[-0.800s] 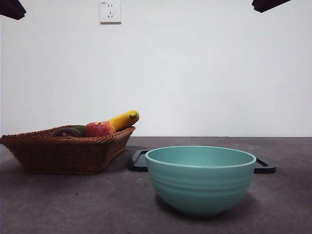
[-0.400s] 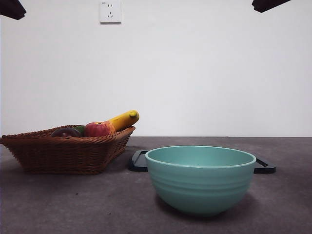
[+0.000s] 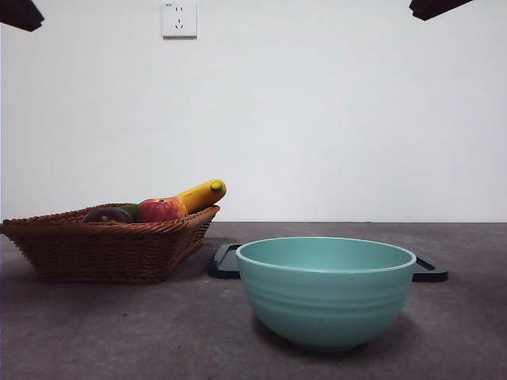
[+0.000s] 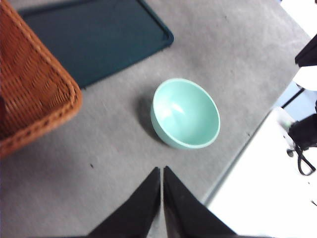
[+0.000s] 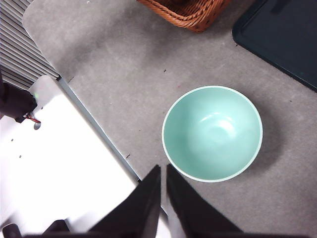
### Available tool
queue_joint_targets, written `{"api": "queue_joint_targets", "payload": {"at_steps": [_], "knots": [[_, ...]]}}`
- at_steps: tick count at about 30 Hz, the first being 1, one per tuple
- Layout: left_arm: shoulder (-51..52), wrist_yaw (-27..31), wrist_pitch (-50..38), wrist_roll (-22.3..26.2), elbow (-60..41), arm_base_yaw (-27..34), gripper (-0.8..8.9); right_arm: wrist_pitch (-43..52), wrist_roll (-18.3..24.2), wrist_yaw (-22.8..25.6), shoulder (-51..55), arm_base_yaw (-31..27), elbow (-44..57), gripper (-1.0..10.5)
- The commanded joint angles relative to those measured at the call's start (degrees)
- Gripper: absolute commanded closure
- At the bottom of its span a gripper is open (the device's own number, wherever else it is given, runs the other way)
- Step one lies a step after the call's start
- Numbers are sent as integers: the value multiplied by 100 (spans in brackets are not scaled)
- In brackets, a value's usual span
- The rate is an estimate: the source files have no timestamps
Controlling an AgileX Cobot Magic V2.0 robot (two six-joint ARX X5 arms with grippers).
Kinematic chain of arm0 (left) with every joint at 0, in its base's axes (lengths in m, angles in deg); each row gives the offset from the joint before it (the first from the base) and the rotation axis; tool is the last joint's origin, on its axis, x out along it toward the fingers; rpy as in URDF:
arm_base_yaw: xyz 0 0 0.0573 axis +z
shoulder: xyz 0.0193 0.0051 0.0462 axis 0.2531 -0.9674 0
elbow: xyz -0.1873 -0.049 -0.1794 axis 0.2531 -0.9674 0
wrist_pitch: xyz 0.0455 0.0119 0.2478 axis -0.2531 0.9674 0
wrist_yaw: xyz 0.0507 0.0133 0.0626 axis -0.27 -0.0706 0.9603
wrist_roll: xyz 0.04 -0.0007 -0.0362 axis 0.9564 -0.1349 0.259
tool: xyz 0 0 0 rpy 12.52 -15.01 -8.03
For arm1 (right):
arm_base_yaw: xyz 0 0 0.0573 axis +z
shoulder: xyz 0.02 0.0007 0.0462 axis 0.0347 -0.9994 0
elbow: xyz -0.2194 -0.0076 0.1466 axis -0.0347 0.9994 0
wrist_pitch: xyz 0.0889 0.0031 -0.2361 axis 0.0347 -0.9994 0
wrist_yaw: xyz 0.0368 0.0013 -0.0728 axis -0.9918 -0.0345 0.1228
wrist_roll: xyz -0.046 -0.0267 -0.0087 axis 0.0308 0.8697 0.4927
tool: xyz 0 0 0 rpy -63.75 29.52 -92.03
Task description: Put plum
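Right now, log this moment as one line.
plum in basket | bowl empty | left gripper shut, waiting | right gripper shut, waiting

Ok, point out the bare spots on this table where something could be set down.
Bare grey table lies between the wicker basket and the teal bowl, and in front of both. The dark tray behind the bowl shows nothing on it. The bowl is empty. The basket is crowded: plum, apple, banana.

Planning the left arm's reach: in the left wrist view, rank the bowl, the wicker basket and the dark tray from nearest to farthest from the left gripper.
From the left gripper:
1. Teal bowl, nearest, just ahead of the shut jaws.
2. Wicker basket, off to one side.
3. Dark tray, farthest, beyond the bowl and beside the basket.
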State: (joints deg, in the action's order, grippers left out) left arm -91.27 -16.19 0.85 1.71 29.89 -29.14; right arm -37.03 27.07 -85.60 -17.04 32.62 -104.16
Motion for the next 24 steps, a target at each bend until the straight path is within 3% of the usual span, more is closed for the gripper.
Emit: {"api": "queue_joint_targets", "payload": {"at_steps": [1,7,12,18,24], "knots": [[192,37,-535,332,118,87,805,37,68,-15,-44,50,-107,936],[905,623,-2830,435,-216,662,806,37,68,-13,-44,50,-107,936],[1703,1716,-4371,503,-1084,1163,806,37,68,-15,-44,50,-107,936],[2680,2675,-5101,507,-2402,1537,806,37,68,-15,-44,50,-107,936],[3467,3034,-5309,522,-3580,1709,806,37,68,-13,-44,50,-107,936]]}}
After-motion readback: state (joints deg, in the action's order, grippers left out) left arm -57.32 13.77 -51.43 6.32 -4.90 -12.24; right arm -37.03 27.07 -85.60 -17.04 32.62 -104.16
